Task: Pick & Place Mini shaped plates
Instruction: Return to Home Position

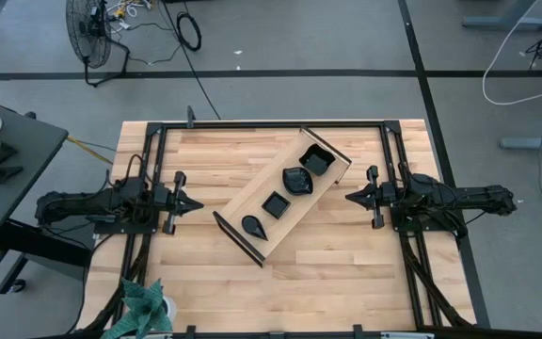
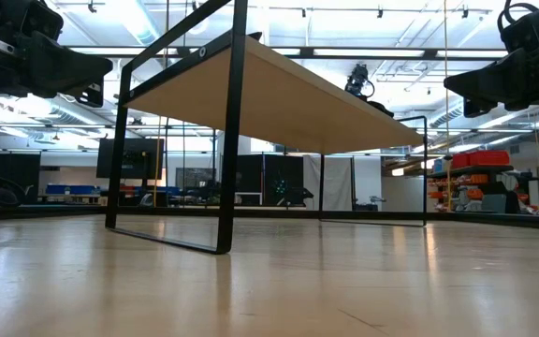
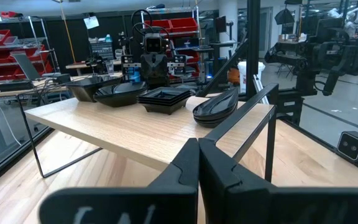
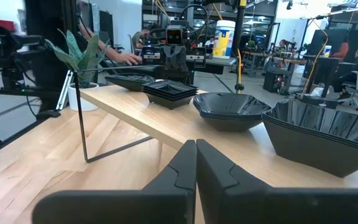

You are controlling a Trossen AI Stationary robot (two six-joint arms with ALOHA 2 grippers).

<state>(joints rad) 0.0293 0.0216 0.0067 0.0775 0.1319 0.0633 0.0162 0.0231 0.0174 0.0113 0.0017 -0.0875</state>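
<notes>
The mini shaped plates sit in stacks in a row on a long light-wood tray [image 1: 257,188] that lies slantwise mid-table, raised on black end frames [image 2: 232,131]. From the near-left end the stacks are teardrop [image 1: 252,226], small square [image 1: 276,203], wavy-rimmed [image 1: 297,179] and larger square [image 1: 316,162]. My left gripper [image 1: 199,202] is shut and hovers left of the tray, pointing at it. My right gripper [image 1: 349,197] is shut and hovers right of it. The left wrist view has the teardrop stack [image 3: 216,109] nearest. The right wrist view has the larger square dishes [image 4: 328,134] nearest.
A potted green plant [image 1: 144,306] stands at the table's near left corner. Black frame rails [image 1: 153,169] run along the table's edges under both arms. Bare wood lies between each gripper and the tray and along the near side. A dark side table [image 1: 7,160] stands off the left edge.
</notes>
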